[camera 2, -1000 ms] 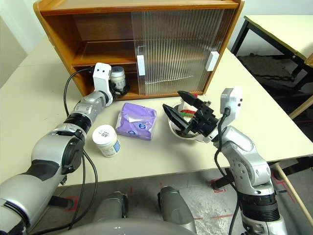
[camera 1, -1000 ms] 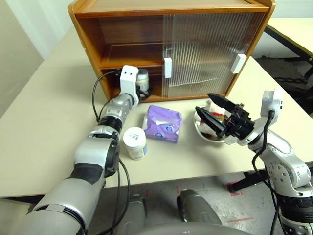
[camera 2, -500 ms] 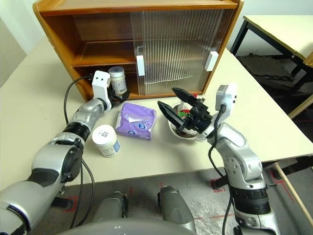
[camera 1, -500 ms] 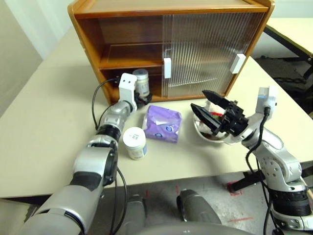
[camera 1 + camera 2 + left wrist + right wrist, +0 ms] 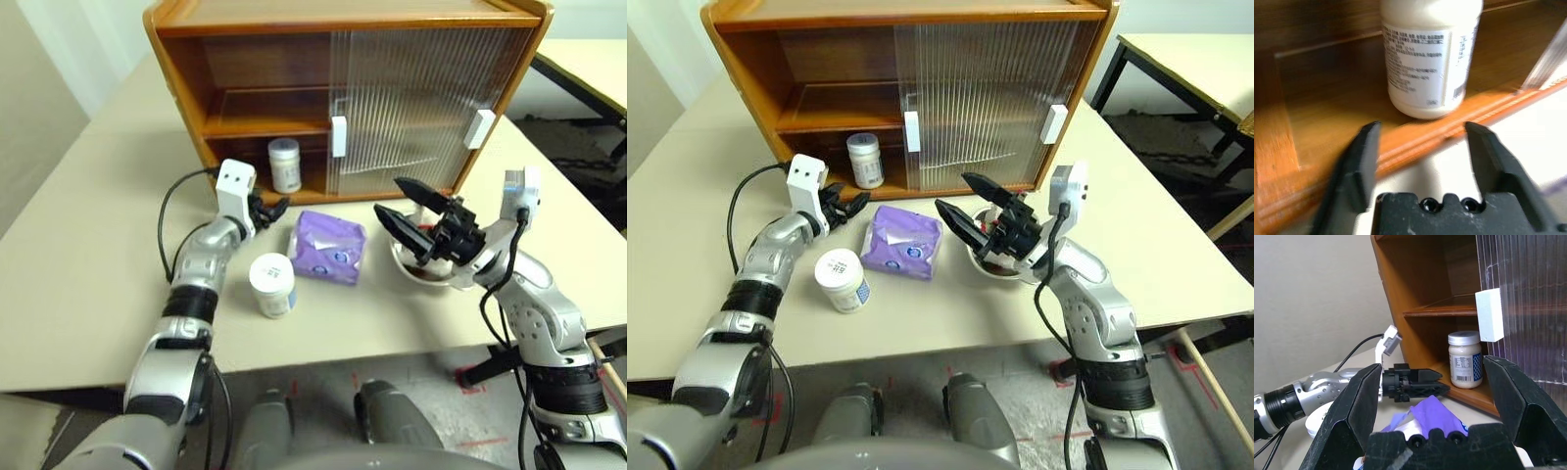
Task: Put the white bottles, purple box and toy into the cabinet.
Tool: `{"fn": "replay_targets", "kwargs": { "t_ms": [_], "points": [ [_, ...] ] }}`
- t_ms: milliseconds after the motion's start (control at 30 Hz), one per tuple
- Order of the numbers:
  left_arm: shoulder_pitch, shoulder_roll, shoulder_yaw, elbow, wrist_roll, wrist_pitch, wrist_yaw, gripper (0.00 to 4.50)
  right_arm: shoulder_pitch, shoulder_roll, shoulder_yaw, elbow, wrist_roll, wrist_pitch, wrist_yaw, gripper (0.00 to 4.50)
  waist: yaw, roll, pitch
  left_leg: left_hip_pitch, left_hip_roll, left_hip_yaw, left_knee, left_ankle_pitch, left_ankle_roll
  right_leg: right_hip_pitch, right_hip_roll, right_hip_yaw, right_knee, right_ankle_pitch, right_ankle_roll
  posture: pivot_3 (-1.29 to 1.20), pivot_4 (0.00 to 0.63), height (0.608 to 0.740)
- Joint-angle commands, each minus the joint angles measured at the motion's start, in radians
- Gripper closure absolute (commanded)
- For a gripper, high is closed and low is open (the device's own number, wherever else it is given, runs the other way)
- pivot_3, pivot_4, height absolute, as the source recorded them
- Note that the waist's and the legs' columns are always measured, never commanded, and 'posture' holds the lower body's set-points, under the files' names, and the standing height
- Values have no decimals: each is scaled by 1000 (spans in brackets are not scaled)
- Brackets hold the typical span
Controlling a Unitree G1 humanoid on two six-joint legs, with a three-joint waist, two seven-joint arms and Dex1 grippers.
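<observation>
The second bottle [image 5: 272, 285] stands just below-right of the left gripper [image 5: 273, 209] (jaws apart, empty), the nearer arm; the right gripper [image 5: 411, 207] gapes wide.

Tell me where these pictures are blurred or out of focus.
Left wrist view: the left gripper fingers and the cabinet front edge are soft, the white bottle label sharper. Right wrist view: the right gripper fingers close up are slightly soft; the shelf beyond is clear. Both eye views look sharp.

- A pale beige table [image 5: 78, 255] fills the scene.
- A second table [image 5: 1205, 59] on black legs stands far right.
- Grey floor [image 5: 1038, 392] with red marks lies below.
</observation>
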Motion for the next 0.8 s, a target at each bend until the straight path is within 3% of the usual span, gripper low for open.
{"fn": "replay_targets", "kwargs": {
  "t_ms": [33,200,800],
  "points": [
    [10,15,22,-71,-14,48,35,2514,-6,5,7,10,-3,-16,10,0,1,0,0,0,0,0,0,0,0,0,0,0,0,0,0,17,0,740],
    [-16,29,14,-60,17,31,80,4463,-19,8,0,28,-7,-18,9,0,0,0,0,2,-1,-1,0,0,0,1,0,0,0,1,0,7,0,740],
    [-278,-14,-7,418,86,-155,173,4463,34,-13,-38,-37,-5,-27,-35,0,-7,0,0,2,-5,-8,0,2,-1,4,-1,-4,-1,7,6,-97,0,740]
  ]
}}
